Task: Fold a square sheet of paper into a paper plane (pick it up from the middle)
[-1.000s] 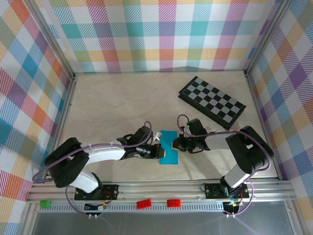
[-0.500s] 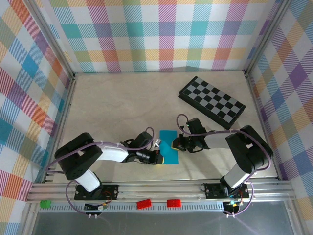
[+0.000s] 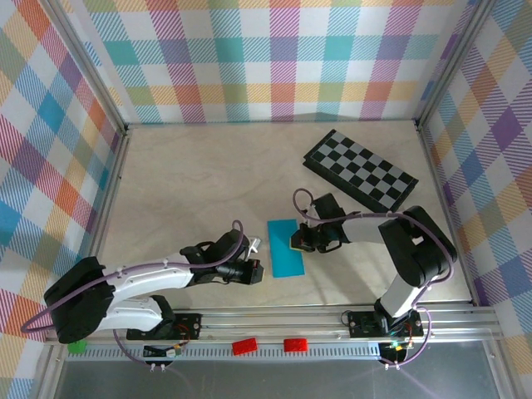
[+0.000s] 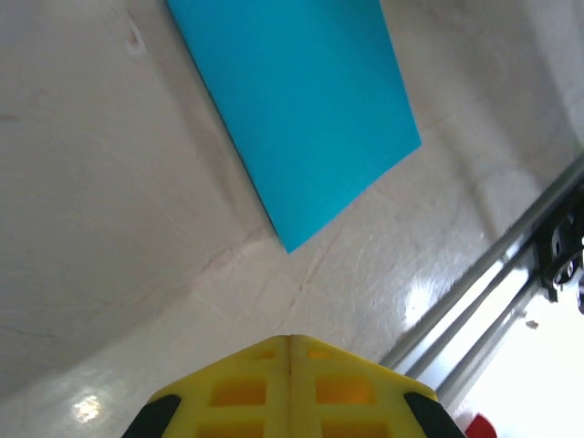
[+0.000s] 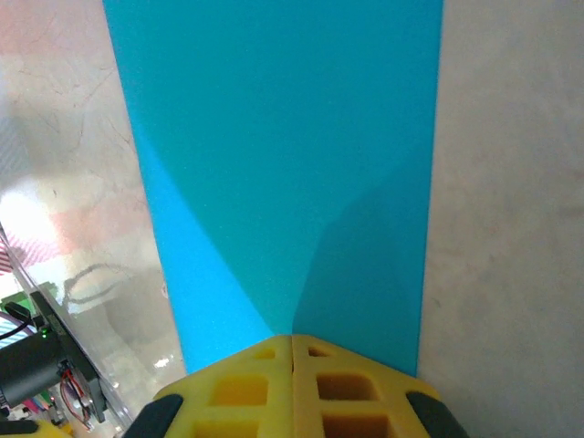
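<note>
Plaid walls (image 3: 249, 58) in many colours close in a pale, stone-patterned table (image 3: 199, 183) on three sides. A metal rail (image 3: 274, 320) runs along the table's near edge.

The left arm (image 3: 141, 287) lies low across the near left of the table and reaches toward the middle. The right arm (image 3: 411, 249) bends in from the near right.

A black-and-grey checkered board (image 3: 359, 173) lies flat and slanted at the far right, right beside the right arm.

The sheet of paper (image 3: 283, 248) is cyan-blue. It lies flat on the table between the two arm ends as a narrow rectangle, a little right of centre.

The right gripper (image 3: 297, 241) is at the paper's right edge. In the right wrist view its yellow fingers (image 5: 237, 392) are pressed together with no gap, their tip over the paper (image 5: 274, 155). I cannot tell whether they touch it.

The left gripper (image 3: 253, 268) is just left of the paper's near corner. In the left wrist view it (image 4: 290, 345) is also fully closed and holds nothing, with bare table between it and the paper (image 4: 301, 109).

Two small red pieces (image 3: 244, 346) sit on the rail.
</note>
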`<state>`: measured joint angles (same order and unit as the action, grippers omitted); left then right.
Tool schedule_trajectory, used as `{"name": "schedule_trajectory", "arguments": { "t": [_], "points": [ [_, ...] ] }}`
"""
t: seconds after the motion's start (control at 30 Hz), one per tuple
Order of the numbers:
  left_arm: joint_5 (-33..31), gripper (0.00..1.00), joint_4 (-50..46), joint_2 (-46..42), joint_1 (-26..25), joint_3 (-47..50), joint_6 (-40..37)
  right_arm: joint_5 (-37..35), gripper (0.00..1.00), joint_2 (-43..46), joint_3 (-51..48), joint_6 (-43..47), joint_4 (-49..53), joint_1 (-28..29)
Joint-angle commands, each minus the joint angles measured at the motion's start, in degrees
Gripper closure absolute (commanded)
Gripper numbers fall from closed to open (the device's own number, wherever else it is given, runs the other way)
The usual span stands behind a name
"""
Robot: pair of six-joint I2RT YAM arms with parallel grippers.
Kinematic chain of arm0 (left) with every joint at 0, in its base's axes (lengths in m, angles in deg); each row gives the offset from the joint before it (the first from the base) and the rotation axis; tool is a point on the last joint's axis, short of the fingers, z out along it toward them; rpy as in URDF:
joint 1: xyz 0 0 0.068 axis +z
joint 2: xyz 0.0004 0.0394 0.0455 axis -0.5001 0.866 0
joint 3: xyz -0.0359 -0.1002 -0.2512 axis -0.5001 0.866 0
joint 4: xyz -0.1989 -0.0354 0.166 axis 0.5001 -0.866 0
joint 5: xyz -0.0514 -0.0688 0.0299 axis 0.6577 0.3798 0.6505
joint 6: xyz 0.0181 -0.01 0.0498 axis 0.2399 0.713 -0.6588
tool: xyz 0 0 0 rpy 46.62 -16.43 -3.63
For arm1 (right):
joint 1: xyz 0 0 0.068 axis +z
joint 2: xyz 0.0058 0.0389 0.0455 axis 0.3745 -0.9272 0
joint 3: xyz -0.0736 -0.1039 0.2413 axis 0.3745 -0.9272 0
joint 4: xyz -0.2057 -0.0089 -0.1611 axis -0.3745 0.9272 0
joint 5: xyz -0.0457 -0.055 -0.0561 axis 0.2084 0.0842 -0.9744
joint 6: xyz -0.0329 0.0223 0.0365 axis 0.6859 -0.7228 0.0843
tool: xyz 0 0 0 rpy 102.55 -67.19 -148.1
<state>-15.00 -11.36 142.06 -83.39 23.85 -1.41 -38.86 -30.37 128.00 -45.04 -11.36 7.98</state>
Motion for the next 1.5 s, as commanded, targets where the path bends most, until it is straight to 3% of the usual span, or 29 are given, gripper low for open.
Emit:
{"name": "schedule_trajectory", "arguments": {
  "t": [0.0,0.23,0.27,0.3,0.57,0.67,1.07,1.47],
  "points": [
    [-4.29,1.0,-0.31,-0.45,2.7,-1.13,2.66,-4.33,0.98,-1.93,1.59,5.08,6.79,0.04],
    [0.66,1.0,7.73,4.12,11.82,-6.31,6.38,-13.05,0.89,11.95,3.64,5.53,15.85,2.19],
    [3.1,1.0,8.29,6.04,13.46,-8.26,6.16,-15.31,0.85,14.55,2.88,4.25,17.48,2.19],
    [5.45,1.0,8.49,8.17,14.84,-10.28,5.65,-16.99,0.74,17.12,1.53,2.54,18.52,2.13],
    [14.57,0.98,6.12,24.61,19.01,-23.74,2.38,-13.57,0.59,33.36,-12.53,-13.43,15.61,1.49],
    [13.94,0.98,2.7,29.32,19.02,-28.15,0.47,-11.73,0.57,36.02,-14.82,-16.81,14.8,1.55],
    [13.26,0.98,0.44,40.67,19.78,-35.0,-2.71,-7.1,0.55,38.15,-16.23,-19.6,16.49,1.56],
    [11.8,0.99,6.16,42.75,20.34,-26.83,-1.49,1.63,0.46,30.22,-15.27,-19.51,9.59,1.52]
  ]
}}
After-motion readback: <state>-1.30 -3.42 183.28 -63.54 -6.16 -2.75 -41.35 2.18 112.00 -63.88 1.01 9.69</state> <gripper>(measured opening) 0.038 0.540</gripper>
